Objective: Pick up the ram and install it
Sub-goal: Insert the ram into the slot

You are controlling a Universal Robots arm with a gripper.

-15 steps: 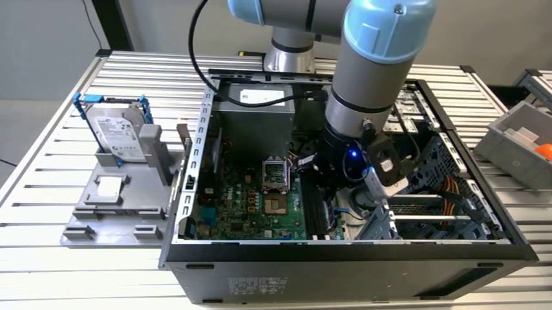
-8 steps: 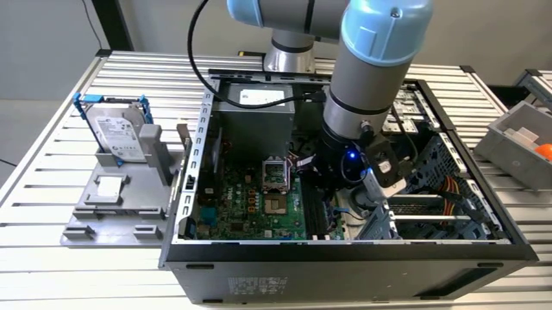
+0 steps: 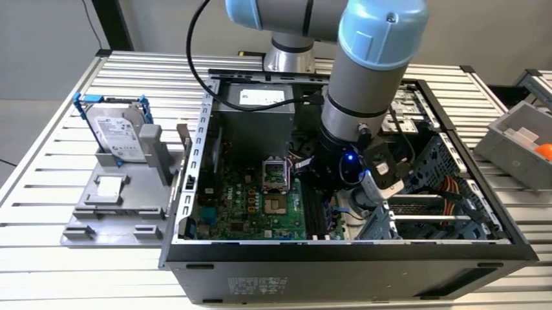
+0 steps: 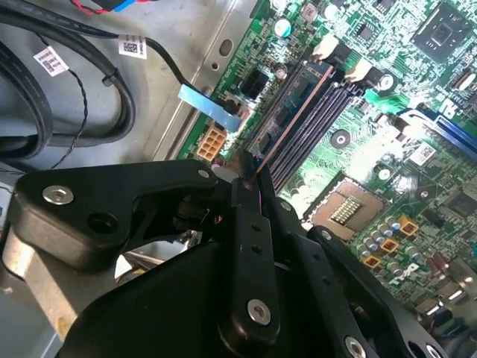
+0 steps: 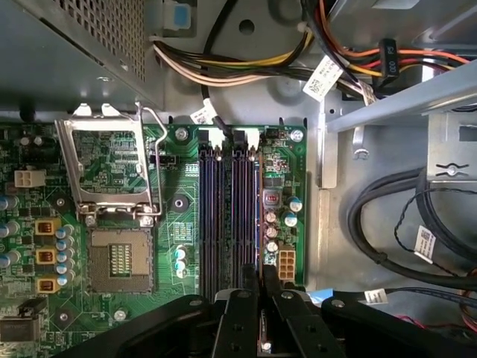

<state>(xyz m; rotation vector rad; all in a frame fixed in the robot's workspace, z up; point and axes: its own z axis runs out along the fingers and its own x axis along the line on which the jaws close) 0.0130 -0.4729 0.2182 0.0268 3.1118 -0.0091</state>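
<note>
The ram (image 4: 294, 112) is seen in the second wrist view standing on edge in the outermost of the black memory slots (image 5: 227, 216), the one nearest the metal case wall, with its near end caught between the fingers of the hand (image 4: 250, 175). The hand is clenched on the ram: the two black fingers are drawn together until only the thin board edge separates them. The stick is judged to be held edge-down and lengthwise along the slot so that its contact edge can be met by the slot along the whole length. Whether it is fully seated cannot be told; the white latches (image 4: 328, 51) at the far end of the slots are visible, but their position is not clear.

In the first wrist view, the four slots are seen running straight away from the fingers (image 5: 242, 313), so the hand is lined up with them. The empty processor socket (image 5: 119, 257) lies just beside the slots.

In the exterior view, the arm (image 3: 366, 71) is lowered steeply into the open computer case (image 3: 345, 248), which lies on its side on the slatted surface (image 3: 52, 168). The wrist is pointed downward over the green motherboard (image 3: 250, 206). A hard drive (image 3: 116, 132) in its blue frame is propped on a grey stand just beside the case.
</note>
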